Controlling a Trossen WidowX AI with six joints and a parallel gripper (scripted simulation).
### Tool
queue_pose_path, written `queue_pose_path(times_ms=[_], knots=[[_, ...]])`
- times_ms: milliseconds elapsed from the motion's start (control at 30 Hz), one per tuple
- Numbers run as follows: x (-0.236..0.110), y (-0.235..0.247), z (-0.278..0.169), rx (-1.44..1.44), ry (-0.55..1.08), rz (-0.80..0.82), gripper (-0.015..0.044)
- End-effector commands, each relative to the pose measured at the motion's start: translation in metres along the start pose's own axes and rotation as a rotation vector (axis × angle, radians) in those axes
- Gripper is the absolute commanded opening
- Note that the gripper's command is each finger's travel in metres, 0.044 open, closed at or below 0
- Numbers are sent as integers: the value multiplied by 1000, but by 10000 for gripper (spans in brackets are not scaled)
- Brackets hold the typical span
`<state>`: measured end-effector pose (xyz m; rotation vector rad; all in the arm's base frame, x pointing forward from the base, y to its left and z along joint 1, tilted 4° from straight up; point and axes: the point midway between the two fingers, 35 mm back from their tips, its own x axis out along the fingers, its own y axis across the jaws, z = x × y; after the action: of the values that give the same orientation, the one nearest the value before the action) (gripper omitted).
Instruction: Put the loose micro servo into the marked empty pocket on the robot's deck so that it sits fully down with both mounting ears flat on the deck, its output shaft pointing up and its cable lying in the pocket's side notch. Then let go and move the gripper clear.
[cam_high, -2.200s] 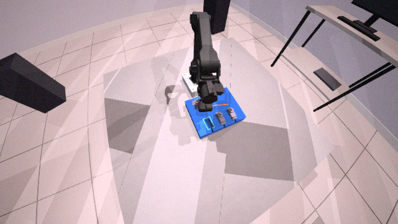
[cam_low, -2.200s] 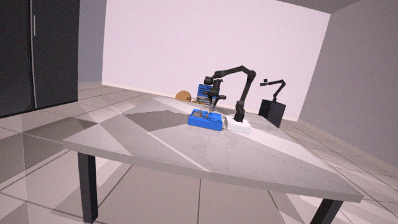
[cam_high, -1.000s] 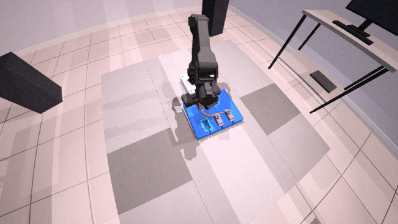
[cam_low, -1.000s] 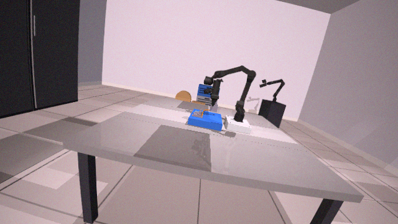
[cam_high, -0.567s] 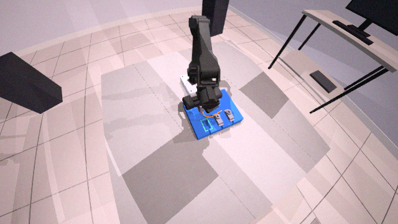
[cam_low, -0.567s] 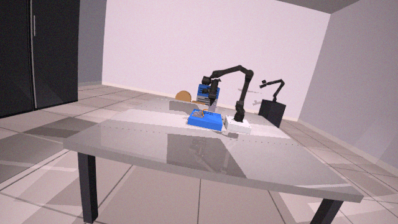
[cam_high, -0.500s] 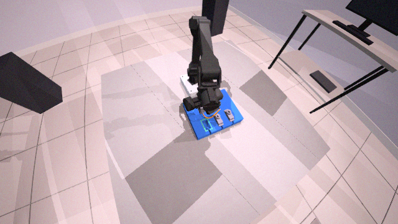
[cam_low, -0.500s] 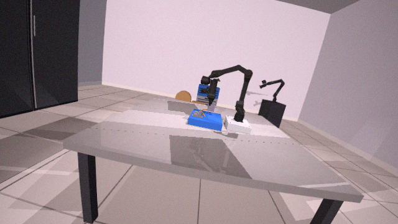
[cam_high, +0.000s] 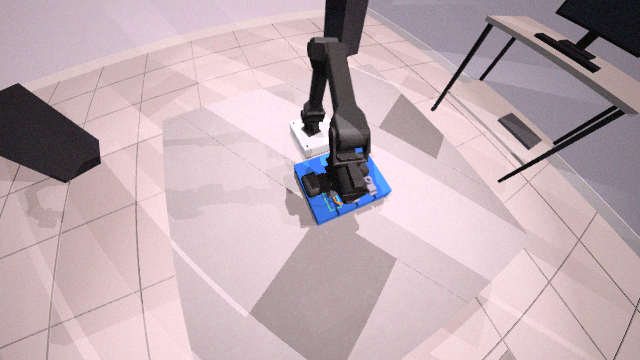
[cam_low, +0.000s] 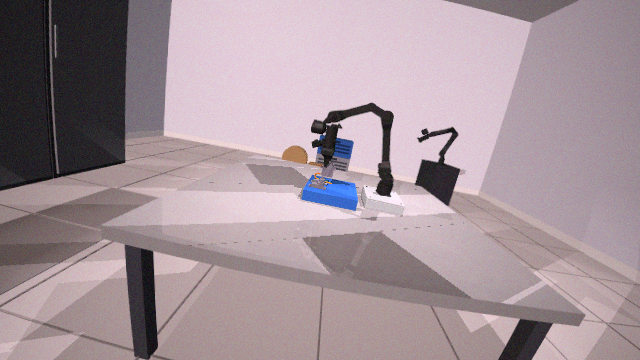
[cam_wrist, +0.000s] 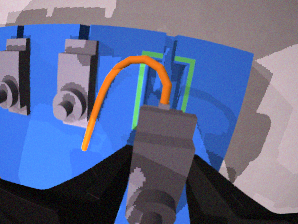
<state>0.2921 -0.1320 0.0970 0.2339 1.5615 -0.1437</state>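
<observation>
Gripper: you are holding the black parallel-jaw gripper (cam_wrist: 158, 183) clamped on the grey box-shaped micro servo (cam_wrist: 161, 163); its jaws are pressing the servo's sides.

Servo: it is hanging above the blue rectangular robot deck (cam_wrist: 47, 156), not yet touching it, and it is overlapping the near end of the green-outlined empty pocket (cam_wrist: 164, 86) in the wrist view. How high it is riding I cannot tell.

Cable: the thin orange cable (cam_wrist: 107, 96) is arching up from the servo and drooping left, its free end lying near one of the two grey servos already seated in the deck (cam_wrist: 75, 83).

Pocket notch: a narrow slot is showing at the pocket's far edge; the cable is not lined up with it.

Step in hand: you are aligning over the pocket, by my reading; insertion is not yet begun.

Next move: you are needing to centre the body over the green outline, square it to the pocket walls, swing the cable toward the notch, then lower straight.

Risk: the looping cable is likely to snag on the neighbouring servo.
</observation>
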Motion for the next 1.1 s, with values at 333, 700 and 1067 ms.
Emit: queue_pose_path(times_ms=[333,700,1067], knots=[[1,1,28,2,-10,-1,0],[17,1,29,2,-10,-1,0],[17,1,29,2,-10,-1,0]])
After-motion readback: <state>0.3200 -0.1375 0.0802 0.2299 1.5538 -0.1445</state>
